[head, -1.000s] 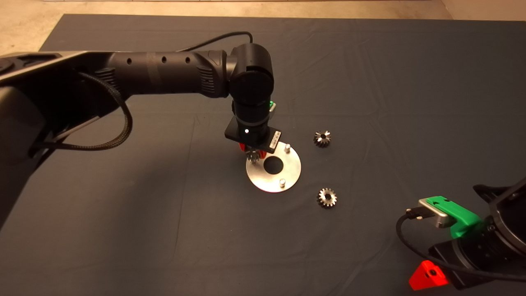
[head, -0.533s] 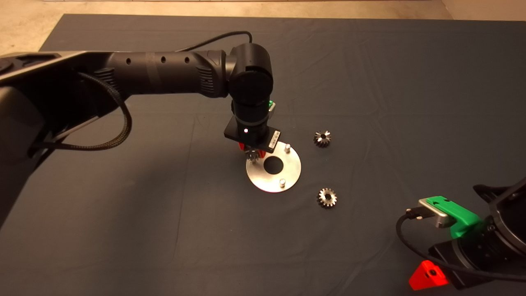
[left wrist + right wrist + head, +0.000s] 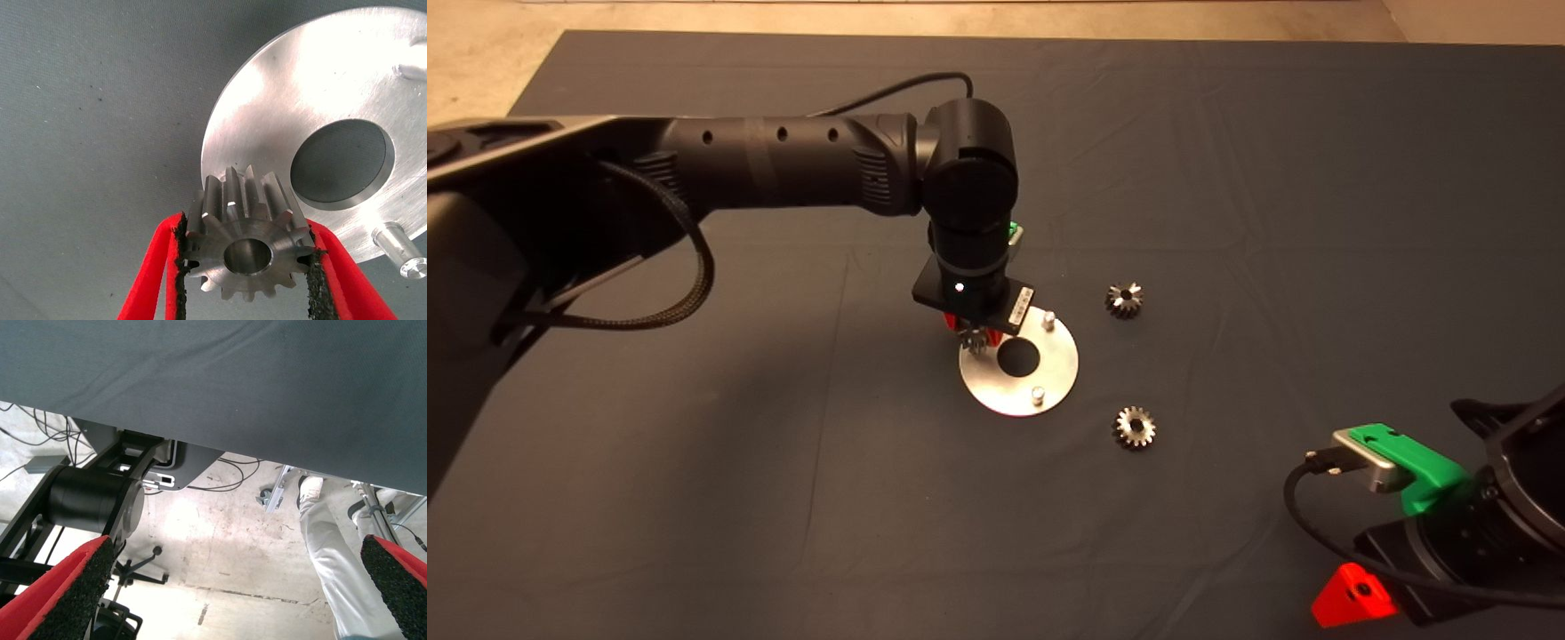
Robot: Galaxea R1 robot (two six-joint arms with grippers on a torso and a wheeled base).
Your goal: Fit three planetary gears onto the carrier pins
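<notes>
Left gripper, clamped on one planetary gear, has sunk slightly over the carrier plate edge, towards the hidden third pin; seating appears imminent. Two gears lie beside the plate; right gripper parked, fingers apart

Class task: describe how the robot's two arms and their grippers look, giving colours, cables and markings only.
Both arms are black. The left arm has round holes, a braided cable loop and a white label. The left gripper has red fingers with black pads. The right gripper has a green mount and grey plug.
</notes>
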